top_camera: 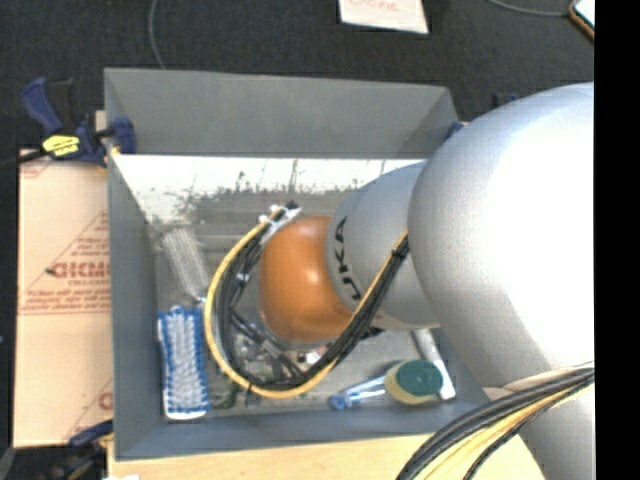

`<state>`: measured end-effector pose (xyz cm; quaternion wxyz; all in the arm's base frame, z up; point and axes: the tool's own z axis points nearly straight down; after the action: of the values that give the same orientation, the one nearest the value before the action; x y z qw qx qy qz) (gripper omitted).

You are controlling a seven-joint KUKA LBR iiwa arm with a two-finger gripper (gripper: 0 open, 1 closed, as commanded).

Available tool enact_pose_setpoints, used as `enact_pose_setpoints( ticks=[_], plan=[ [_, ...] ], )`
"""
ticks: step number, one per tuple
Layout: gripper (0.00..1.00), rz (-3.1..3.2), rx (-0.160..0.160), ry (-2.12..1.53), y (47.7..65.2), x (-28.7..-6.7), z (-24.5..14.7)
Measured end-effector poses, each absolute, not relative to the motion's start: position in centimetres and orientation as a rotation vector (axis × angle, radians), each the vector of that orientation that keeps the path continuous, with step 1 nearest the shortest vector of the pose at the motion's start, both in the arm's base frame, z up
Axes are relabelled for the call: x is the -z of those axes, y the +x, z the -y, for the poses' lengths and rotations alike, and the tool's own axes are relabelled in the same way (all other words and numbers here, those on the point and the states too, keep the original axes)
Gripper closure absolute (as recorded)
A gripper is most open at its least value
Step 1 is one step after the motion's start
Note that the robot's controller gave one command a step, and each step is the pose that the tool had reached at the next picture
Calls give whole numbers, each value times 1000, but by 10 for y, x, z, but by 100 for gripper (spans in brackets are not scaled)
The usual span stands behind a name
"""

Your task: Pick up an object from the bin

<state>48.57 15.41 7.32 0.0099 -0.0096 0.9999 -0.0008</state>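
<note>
Dark floor around grey metal bin point(280, 118); arm point(500, 228) reaches in from right, orange wrist cover point(295, 278) and yellow-black cables point(225, 308) over bin's lower middle; gripper point(255, 353) low beneath them, whether spread or closed cannot be told; blue-and-white brush point(183, 361) just left of it along left wall; clear tube point(185, 258) above brush; green-topped round thing point(415, 380) and small blue piece point(355, 396) at lower right.
</note>
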Motion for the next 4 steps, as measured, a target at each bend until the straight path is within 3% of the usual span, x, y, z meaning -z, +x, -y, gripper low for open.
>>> enact_pose_setpoints(
  ticks=[1,2,4],
  plan=[
    [0,-3118,0,-29,486,-72,-155],
    [100,-3121,1,-27,485,-71,-154],
    [100,-3121,1,-22,485,-71,-154]
  ],
)
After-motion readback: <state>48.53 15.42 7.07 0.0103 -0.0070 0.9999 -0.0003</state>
